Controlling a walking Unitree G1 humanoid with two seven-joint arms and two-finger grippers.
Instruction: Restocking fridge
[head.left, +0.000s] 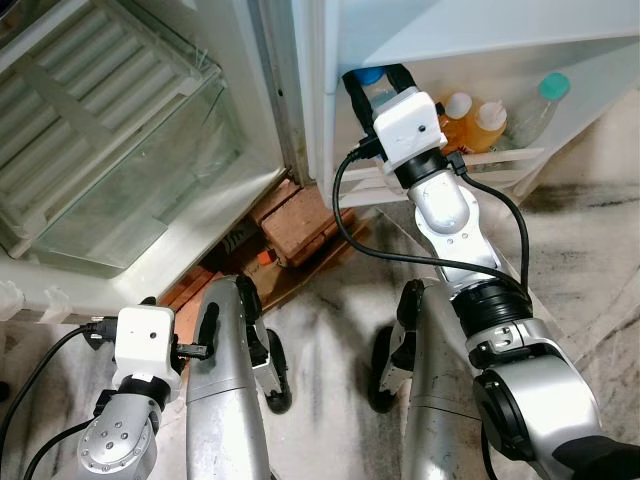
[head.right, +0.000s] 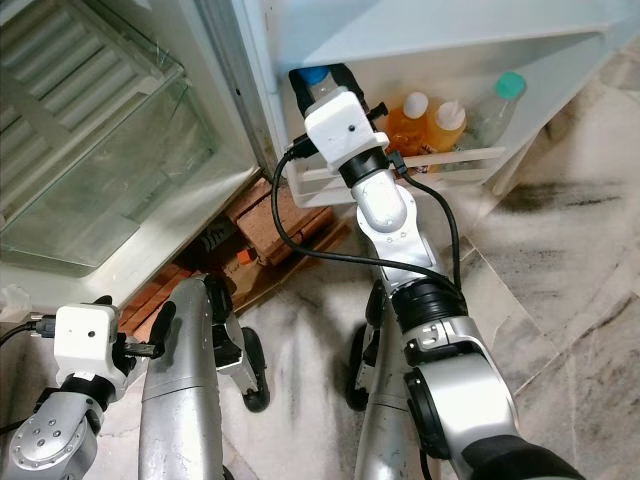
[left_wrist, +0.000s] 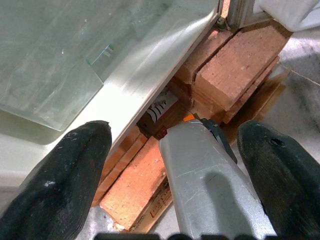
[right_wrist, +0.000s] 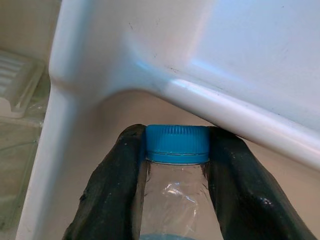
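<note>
Presently, the right pincer (right_wrist: 176, 170) is closed on a clear plastic bottle with a blue screw cap (right_wrist: 177, 145), its two black fingers (right_wrist: 112, 195) pressed against either side of the neck just below the cap. That bottle is held upright at the inner end of the white fridge door shelf (head.right: 420, 170), directly beneath the white moulded shelf above it (right_wrist: 210, 65). Further along the same door shelf stand two orange-filled bottles with white caps (head.right: 425, 122), side by side and touching, and beyond them a clear bottle with a teal cap (head.right: 500, 105). A black cable (head.left: 345, 215) loops from the right wrist camera housing down along the silver forearm.

The left pincer (left_wrist: 172, 175) hangs low beside the robot's leg with its fingers spread wide and nothing between them. It points toward the fridge base, where stacked red bricks (left_wrist: 235, 70) and wooden boards (left_wrist: 132, 185) sit under the cabinet. The glass fridge shelf (head.left: 130, 190) lies inside the open compartment. Flooring is grey-veined marble tile (head.right: 560, 280).
</note>
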